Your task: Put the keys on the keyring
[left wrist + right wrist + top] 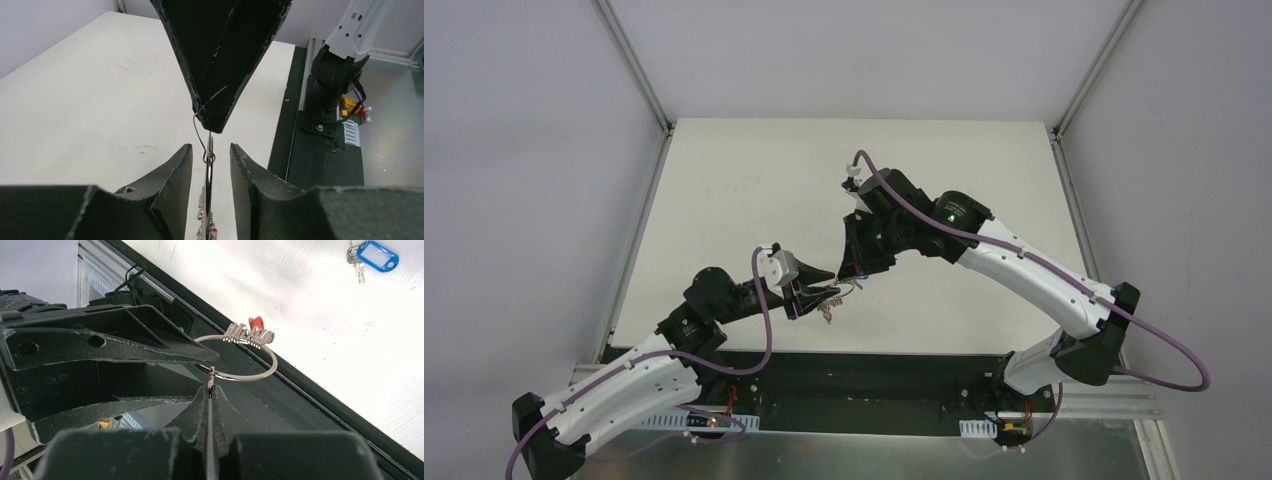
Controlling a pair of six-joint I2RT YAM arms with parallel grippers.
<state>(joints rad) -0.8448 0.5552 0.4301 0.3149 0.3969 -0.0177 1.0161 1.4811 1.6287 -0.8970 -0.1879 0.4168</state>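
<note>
Right wrist view, item one: keyring (265, 373), a thin silver ring pinched at its near edge by the right gripper (210, 392), whose jaws are pressed together on the wire with no gap to be seen. The rest of the ring is carried just beyond the jaw tips. Its arc left of those jaws is covered by a finger of the left gripper (211, 147). A fan of silver keys (248, 334) is hung on the far arc. The red key (257, 323) is shown only as a red head behind the fan; whether it is threaded cannot be told.

Item two: blue key (378, 255), laid flat on the table (724, 200), well apart from both sets of jaws; its blade is too small to read.

Left wrist view: the ring is seen edge-on, between the left jaws, which are held apart and touch nothing.

Top external view: the ring is largely masked by the two grippers. Both arms are bent at the elbow, and the grippers are brought tip to tip, the right one angled down onto the ring.
</note>
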